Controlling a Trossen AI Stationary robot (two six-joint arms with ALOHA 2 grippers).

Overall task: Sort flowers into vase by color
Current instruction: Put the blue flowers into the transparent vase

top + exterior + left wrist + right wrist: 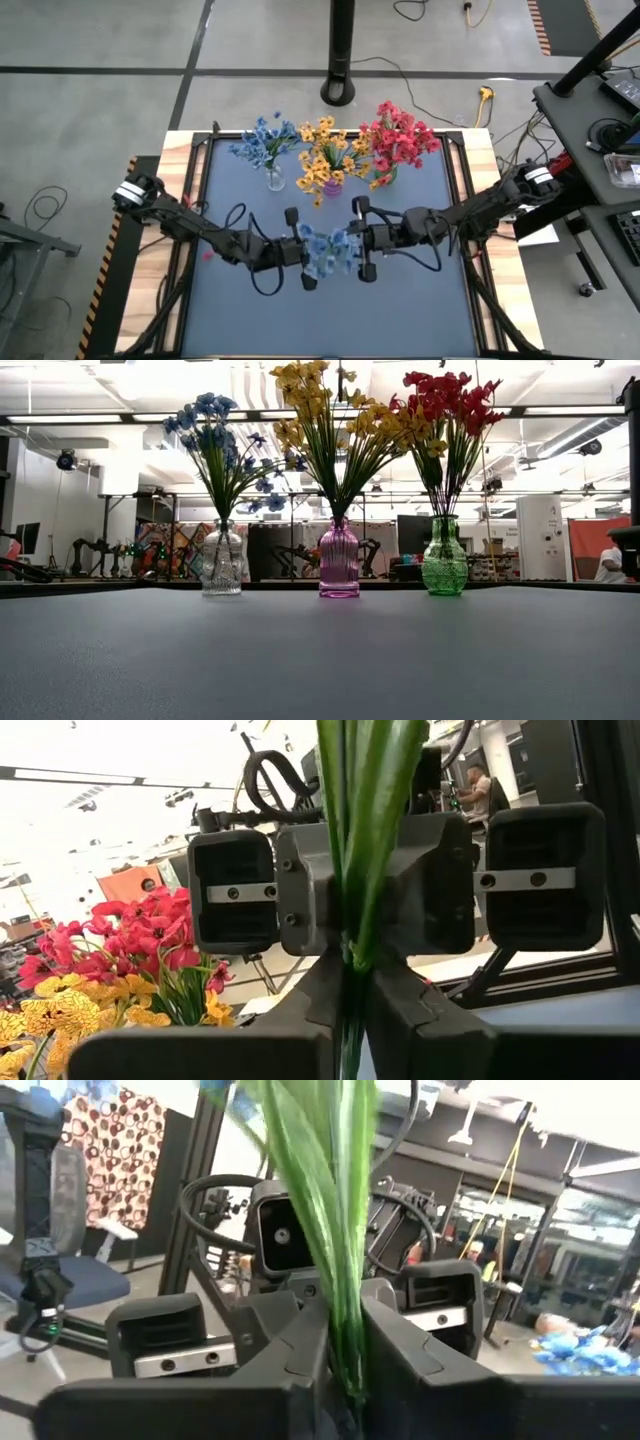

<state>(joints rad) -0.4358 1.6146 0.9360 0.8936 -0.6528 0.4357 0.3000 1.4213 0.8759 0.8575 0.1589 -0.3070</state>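
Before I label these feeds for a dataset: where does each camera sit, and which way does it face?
High: above the table, looking straight down; both arms show, left gripper and right gripper meeting at a blue flower sprig.
Low: table height, facing three vases; no arm shows.
Left wrist: past its own fingers, shut on the stem, facing the right gripper.
Right wrist: its own fingers on the stem, facing the left gripper.
Both wrist views share that stem.

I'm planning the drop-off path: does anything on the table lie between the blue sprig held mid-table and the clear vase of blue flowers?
Nothing visible does. The blue sprig hangs between the left gripper and right gripper, both shut on its stem. The mat up to the clear vase is bare.
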